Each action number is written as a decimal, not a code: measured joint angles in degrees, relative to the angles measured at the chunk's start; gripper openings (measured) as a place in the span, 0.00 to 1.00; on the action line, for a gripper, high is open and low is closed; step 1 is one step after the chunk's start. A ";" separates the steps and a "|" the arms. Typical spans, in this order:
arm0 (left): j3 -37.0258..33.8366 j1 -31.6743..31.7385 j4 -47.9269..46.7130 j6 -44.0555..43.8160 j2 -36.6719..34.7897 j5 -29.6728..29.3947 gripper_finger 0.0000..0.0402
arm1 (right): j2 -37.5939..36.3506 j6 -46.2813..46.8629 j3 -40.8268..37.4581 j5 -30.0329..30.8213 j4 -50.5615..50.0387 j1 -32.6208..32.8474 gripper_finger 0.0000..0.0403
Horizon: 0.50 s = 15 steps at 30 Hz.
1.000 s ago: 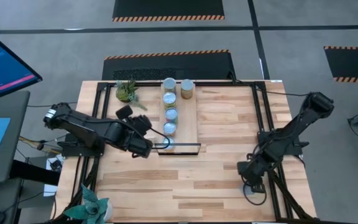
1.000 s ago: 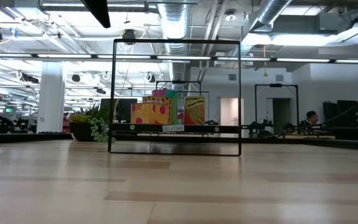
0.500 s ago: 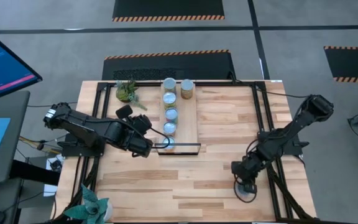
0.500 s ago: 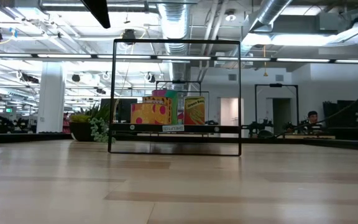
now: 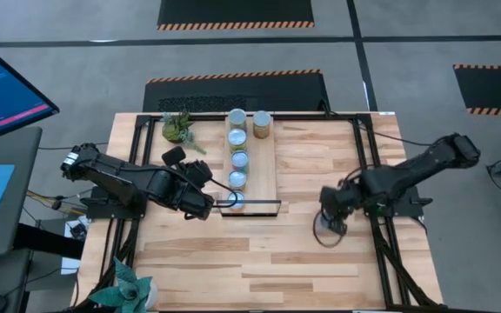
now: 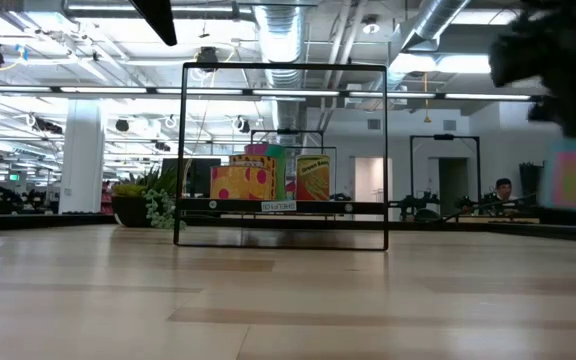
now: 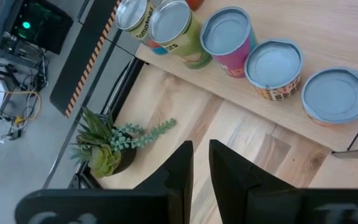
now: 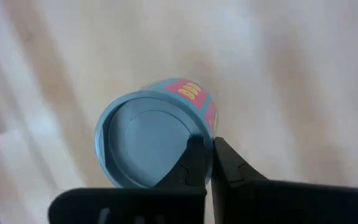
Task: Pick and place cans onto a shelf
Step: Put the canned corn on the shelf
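I see right tool [image 8: 205,163] clenched on 1 can's [image 8: 149,140] rim; rigid, light, slick tin, rim pinch risky. Left tool [image 7: 201,163] nearly clenched, empty, beside shelf [image 5: 266,156].

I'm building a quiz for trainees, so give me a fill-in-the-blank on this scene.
The right claw grips a can by its ___. That can's label is mostly ___. A small green ___ stands beside the shelf, near its far end. The left claw waits at the shelf's other end.
Missing words: rim; pink; plant.
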 joint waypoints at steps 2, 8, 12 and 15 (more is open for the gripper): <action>0.00 -0.28 -0.12 0.00 0.00 -0.08 0.11 | -1.19 -1.62 3.36 4.46 -2.56 -3.39 0.02; 0.01 -2.50 -1.83 -3.18 0.02 -3.93 0.11 | -1.15 -3.14 11.94 18.38 0.89 -13.59 0.02; 0.02 -4.14 -1.95 -4.99 -0.44 -6.85 0.11 | 2.63 -6.43 15.59 19.49 5.00 -20.55 0.02; 0.02 -4.61 -1.85 -5.51 -0.54 -8.72 0.11 | 7.43 -8.64 18.83 15.92 6.41 -24.81 0.02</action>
